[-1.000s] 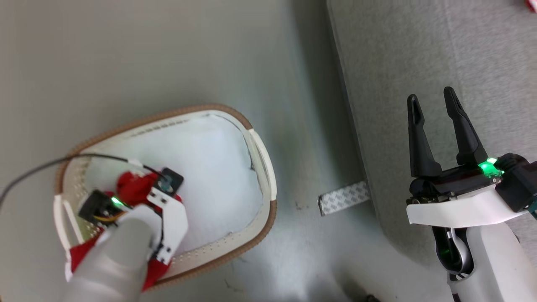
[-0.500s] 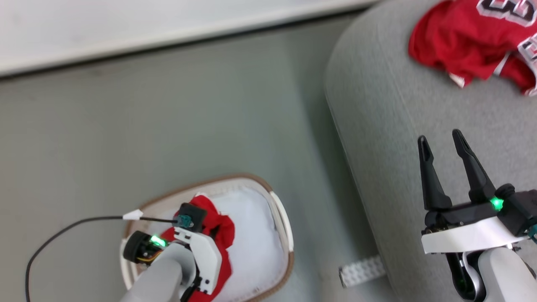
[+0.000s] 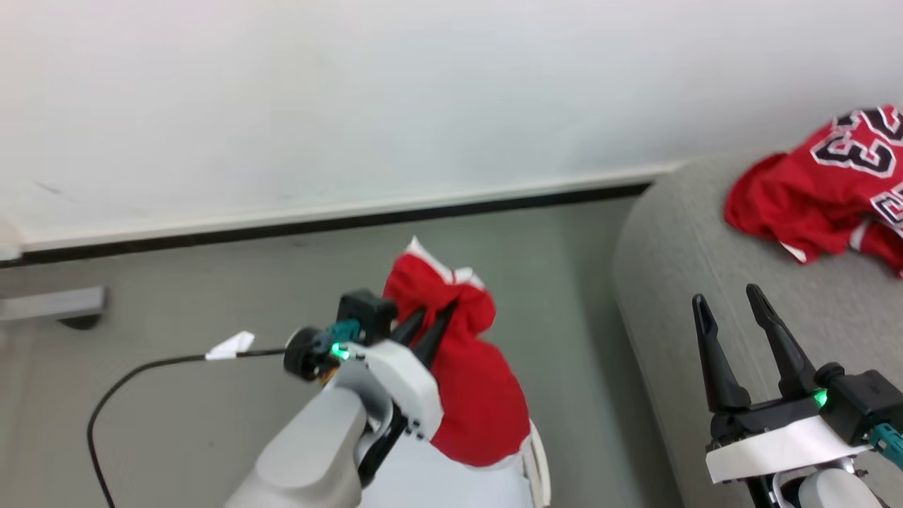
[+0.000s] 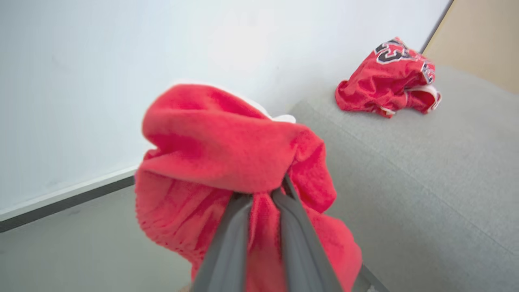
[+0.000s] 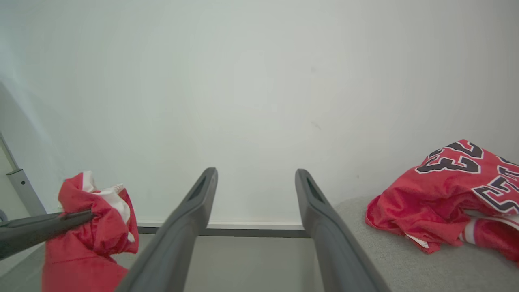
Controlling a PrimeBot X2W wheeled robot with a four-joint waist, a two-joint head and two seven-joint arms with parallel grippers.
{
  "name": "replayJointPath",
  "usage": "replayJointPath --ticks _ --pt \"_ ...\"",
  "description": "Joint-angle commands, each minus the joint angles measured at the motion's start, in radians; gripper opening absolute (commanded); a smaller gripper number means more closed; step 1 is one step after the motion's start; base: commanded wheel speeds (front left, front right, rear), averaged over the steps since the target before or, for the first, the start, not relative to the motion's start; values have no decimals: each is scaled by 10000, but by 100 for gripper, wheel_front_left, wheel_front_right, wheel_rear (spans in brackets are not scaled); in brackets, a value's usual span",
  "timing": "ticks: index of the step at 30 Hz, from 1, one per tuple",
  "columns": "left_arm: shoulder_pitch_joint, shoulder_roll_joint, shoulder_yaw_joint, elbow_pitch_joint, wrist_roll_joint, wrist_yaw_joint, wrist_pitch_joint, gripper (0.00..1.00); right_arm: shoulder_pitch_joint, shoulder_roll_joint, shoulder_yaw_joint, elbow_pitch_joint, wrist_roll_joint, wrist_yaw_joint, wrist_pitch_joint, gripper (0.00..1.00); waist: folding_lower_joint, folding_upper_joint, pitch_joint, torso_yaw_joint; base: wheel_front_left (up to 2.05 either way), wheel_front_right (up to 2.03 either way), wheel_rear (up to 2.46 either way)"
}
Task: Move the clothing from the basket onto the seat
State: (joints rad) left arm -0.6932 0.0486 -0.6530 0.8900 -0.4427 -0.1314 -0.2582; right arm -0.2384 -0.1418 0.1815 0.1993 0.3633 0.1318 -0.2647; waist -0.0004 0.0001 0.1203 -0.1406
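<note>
left gripper [image 4: 263, 192] was clamped on a red garment [image 4: 227, 150], fingers nearly together, cloth bunched over the tips and hanging below them. Grey seat [image 4: 425, 174] to the right; second red garment [image 4: 385, 81] with black-and-white numerals lay crumpled on it, well apart. White wall [image 4: 101, 61] behind, grey floor [image 4: 81, 251] below.

The bunched garment [image 3: 473, 395] was bright red with white trim. The jersey [image 3: 811, 197] was red with black, white-edged numerals. The seat [image 3: 670, 296] was light grey weave, the floor [image 3: 211, 296] grey-green, the wall [image 3: 353, 106] white.
</note>
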Motion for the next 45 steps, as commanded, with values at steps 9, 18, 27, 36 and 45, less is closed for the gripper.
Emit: replayJointPath --ticks 9,18,27,36,45 --pt "-267 177 658 -2505 -241 21 -60 0 510 -31 278 146 130 -22 9 100 4 -1 -919 946 0 0 0" --pt "-483 343 794 -3893 -375 232 265 0 598 -7 755 198 302 -22 9 100 4 -1 -1081 1203 0 0 0" --pt "-145 516 692 -4389 -423 405 442 0 449 -158 1004 177 376 -22 9 100 4 -1 -949 1118 0 0 0" --pt "71 491 455 -4431 -448 392 469 0 29 -851 3104 -53 1088 -22 9 100 4 -1 -1114 1213 0 0 0" --pt "479 213 -386 -4619 -545 262 470 0 -1341 -1379 5693 814 2144 -22 9 100 4 -1 -1386 1801 0 0 0"
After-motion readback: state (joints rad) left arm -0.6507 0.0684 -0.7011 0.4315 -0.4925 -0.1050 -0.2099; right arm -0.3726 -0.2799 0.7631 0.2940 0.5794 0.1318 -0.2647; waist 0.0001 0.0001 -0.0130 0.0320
